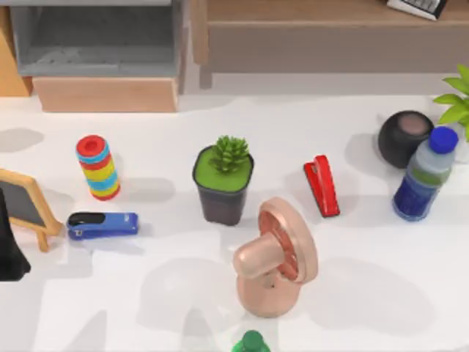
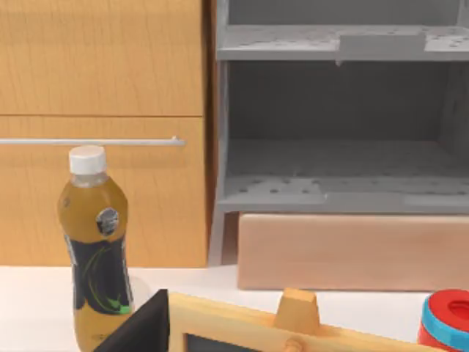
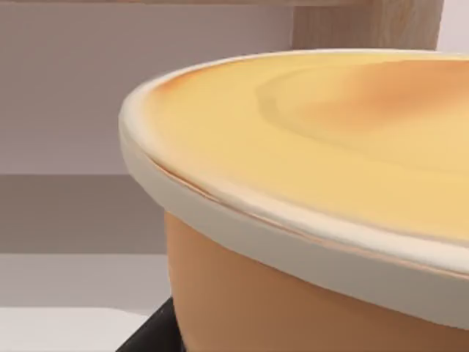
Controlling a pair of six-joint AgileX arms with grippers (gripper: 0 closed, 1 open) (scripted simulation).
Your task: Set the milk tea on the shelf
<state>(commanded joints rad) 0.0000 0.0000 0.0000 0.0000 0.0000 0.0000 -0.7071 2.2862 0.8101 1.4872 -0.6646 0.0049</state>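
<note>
The milk tea (image 3: 308, 191), an orange cup with a cream-rimmed lid, sits very close in the right wrist view. A dark finger (image 3: 150, 334) of my right gripper shows against its lower side, shut on the cup. Behind it stand the shelf's grey-brown panel (image 3: 110, 95) and wooden upright (image 3: 366, 26). In the top view the shelf (image 1: 308, 11) runs along the back right. My left arm (image 1: 9, 253) stays parked at the table's left edge.
A grey-lined open box (image 1: 102, 44) stands back left. On the table are a striped cylinder (image 1: 97, 167), blue stapler (image 1: 102, 224), chalkboard (image 1: 26, 205), potted plant (image 1: 223, 180), copper fan (image 1: 275, 257), red stapler (image 1: 322, 185), black sphere (image 1: 404, 138), water bottle (image 1: 425, 176). An amber bottle (image 2: 95, 249) stands nearby.
</note>
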